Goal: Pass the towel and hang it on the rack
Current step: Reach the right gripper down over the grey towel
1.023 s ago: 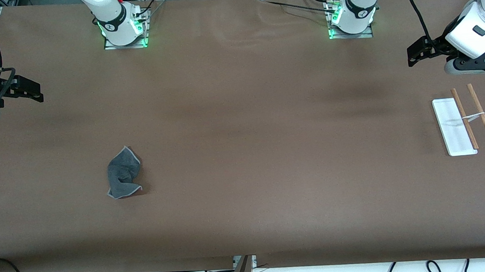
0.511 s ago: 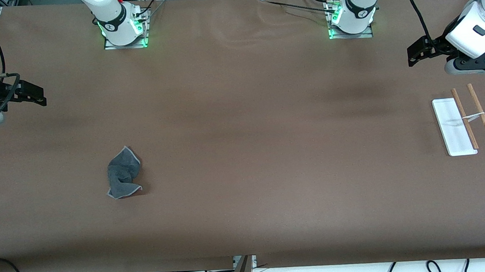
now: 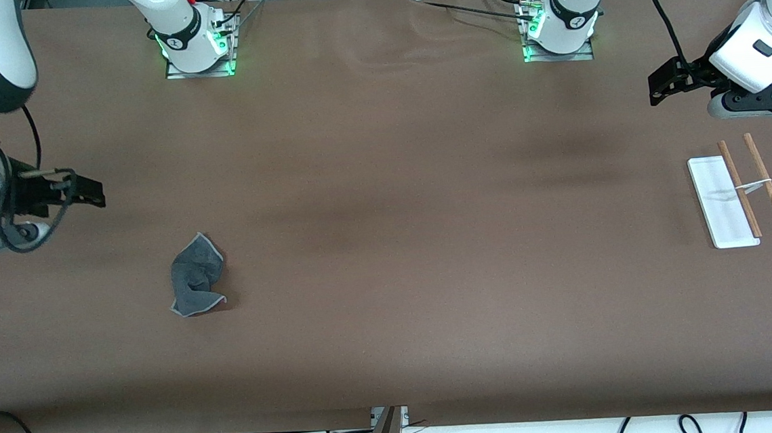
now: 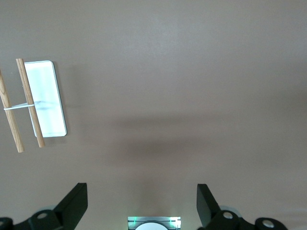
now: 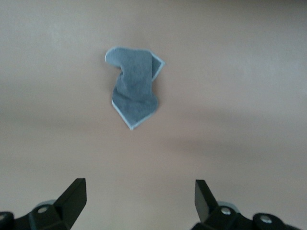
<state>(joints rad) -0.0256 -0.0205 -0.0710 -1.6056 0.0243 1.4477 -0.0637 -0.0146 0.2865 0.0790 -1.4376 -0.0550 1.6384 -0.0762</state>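
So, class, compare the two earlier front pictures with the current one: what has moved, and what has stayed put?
The right gripper has moved out over the table from the right arm's end, toward the towel, its fingers open and empty. Nothing was grasped or released. The towel lies crumpled where it was, the rack is unmoved, and the left gripper, open too, waits above the table near the rack.

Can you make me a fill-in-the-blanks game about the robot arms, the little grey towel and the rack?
1. The towel lies crumpled on the brown ____.
2. The rack has ____ wooden rods.
3. The right gripper has its fingers ____, holding nothing.
4. The rack sits toward the ____ arm's end of the table, where the left gripper waits open.

Missing words: table; two; open; left
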